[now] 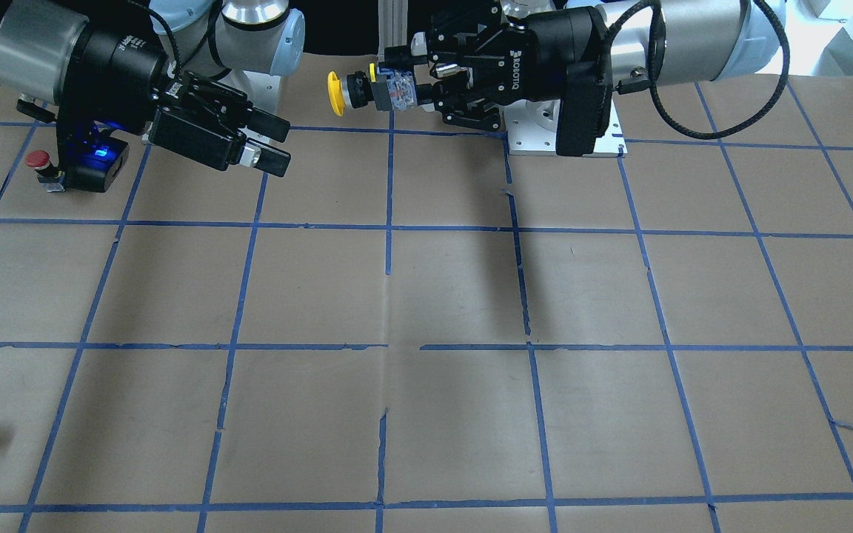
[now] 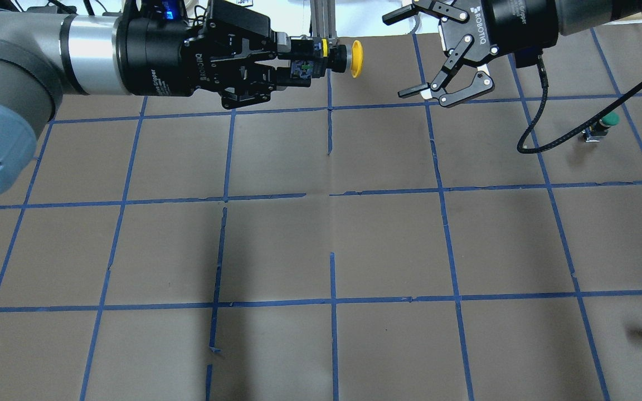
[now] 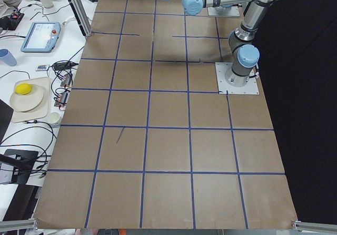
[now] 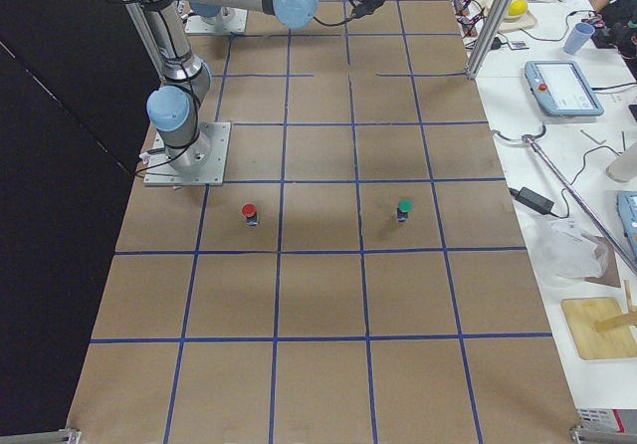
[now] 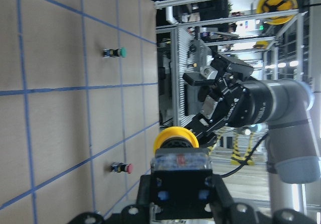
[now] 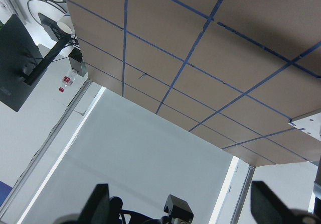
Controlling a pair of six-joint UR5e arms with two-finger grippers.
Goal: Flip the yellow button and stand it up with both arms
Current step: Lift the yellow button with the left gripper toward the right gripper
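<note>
Handover stage. Left gripper (image 2: 300, 60): jaws pinching yellow button (image 2: 350, 58) base, aloft. Right gripper (image 2: 400, 55): jaws spread, near. Next, likely: regrasp at cap end.

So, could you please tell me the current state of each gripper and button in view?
left gripper: shut on the yellow button, gripping its base.
yellow button: in the air, horizontal, cap pointing toward the right gripper.
right gripper: open, empty, apart from the cap.
red button: upright on the table.
green button: upright on the table.
</note>
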